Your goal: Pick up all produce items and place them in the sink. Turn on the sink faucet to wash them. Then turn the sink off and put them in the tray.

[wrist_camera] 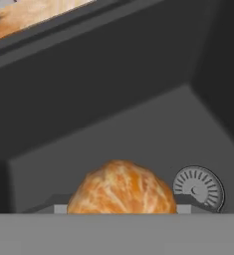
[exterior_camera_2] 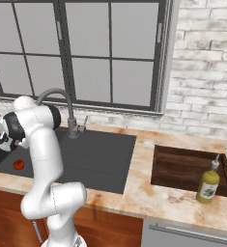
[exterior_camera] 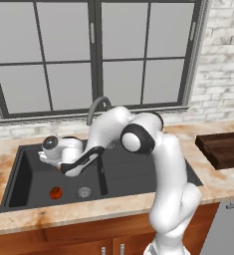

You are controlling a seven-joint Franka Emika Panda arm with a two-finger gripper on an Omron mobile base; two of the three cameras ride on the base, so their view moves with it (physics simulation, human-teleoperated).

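The orange-tan produce ball (wrist_camera: 121,187) sits between the fingertips of my gripper (wrist_camera: 121,210), which is shut on it. The hand hangs over the left part of the dark sink (exterior_camera: 138,172), above the basin floor and near the round drain (wrist_camera: 198,188). In the left base view the gripper (exterior_camera: 43,157) is above and left of the red tomato-like ball (exterior_camera: 56,192), which lies on the basin floor beside the drain (exterior_camera: 83,191). The same red ball (exterior_camera_2: 19,164) shows under the gripper (exterior_camera_2: 4,143) in the right base view. The faucet (exterior_camera: 96,106) arches behind the arm. The wooden tray (exterior_camera_2: 182,166) lies on the counter at the right.
A yellow-green bottle with a white cap (exterior_camera_2: 208,185) stands on the counter just in front of the tray's right part. The basin walls (wrist_camera: 113,84) rise close around the hand. A window and a brick wall back the counter (exterior_camera: 113,206). The tray's corner (exterior_camera: 223,148) shows at the right.
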